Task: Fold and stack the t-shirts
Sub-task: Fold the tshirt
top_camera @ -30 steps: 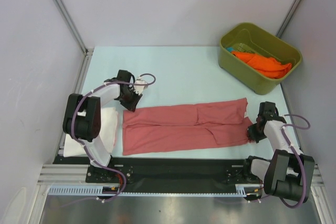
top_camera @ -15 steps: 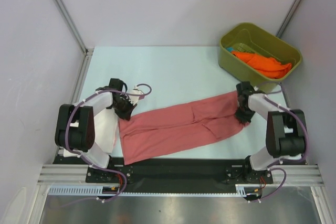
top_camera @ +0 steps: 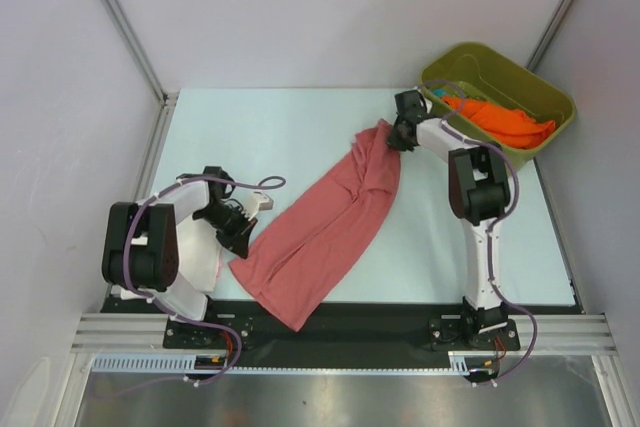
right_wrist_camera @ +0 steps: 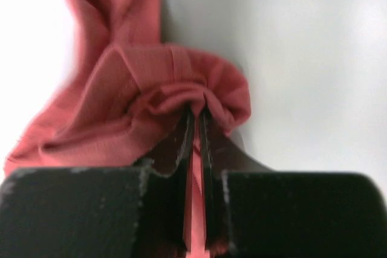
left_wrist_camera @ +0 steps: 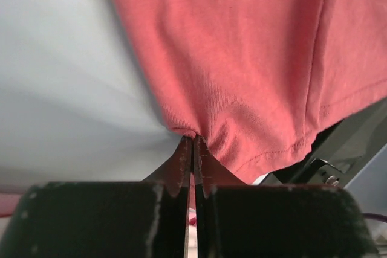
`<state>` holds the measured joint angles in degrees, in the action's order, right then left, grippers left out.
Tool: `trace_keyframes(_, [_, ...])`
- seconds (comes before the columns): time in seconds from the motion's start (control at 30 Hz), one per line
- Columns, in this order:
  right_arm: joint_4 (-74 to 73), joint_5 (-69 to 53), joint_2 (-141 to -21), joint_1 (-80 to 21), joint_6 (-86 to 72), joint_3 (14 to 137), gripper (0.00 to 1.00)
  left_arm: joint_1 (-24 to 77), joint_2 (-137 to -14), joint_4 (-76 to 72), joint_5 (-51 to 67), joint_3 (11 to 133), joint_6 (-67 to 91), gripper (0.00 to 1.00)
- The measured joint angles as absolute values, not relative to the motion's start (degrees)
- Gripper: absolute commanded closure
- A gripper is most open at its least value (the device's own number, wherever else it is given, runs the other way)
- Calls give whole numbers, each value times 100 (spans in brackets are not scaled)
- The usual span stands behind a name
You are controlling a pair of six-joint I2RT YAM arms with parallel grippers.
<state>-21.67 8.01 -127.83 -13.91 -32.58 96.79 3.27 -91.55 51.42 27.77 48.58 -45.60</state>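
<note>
The salmon-red t-shirt [top_camera: 325, 217], folded into a long strip, lies slanted across the table from near left to far right. My left gripper [top_camera: 240, 240] is shut on its near-left edge [left_wrist_camera: 187, 130]. My right gripper [top_camera: 396, 133] is shut on its far end, which is bunched [right_wrist_camera: 181, 98], close to the bin. A white t-shirt [top_camera: 205, 247] lies folded under my left arm. A bright orange t-shirt [top_camera: 500, 122] lies in the bin, with a bit of teal cloth [top_camera: 440, 100] beside it.
The olive-green bin [top_camera: 495, 72] stands at the far right corner. Grey walls close in the table on three sides. The black rail [top_camera: 330, 332] runs along the near edge; the shirt's near corner hangs over it.
My right gripper has swung its end of the red shirt from the near right up to the far right beside the bin. My left gripper has pulled its end back nearer. The shirt now lies slanted.
</note>
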Motion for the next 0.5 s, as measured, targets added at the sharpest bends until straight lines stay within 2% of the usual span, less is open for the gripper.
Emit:
trace_keyframes(0.27, [-2746, 469, -14925, -1500, -3000, 13205, 100, 961, -9504, 5133, 3122, 5078, -4399, 96])
trace_keyframes(0.33, [-2838, 543, -15214, -1485, -2954, 13732, 100, 1149, -9590, 5063, 3249, 5159, -4316, 95])
trace_keyframes(0.5, [-2902, 755, -15415, -1422, -2733, 14103, 100, 1479, -9703, 4720, 3503, 5295, -3990, 92])
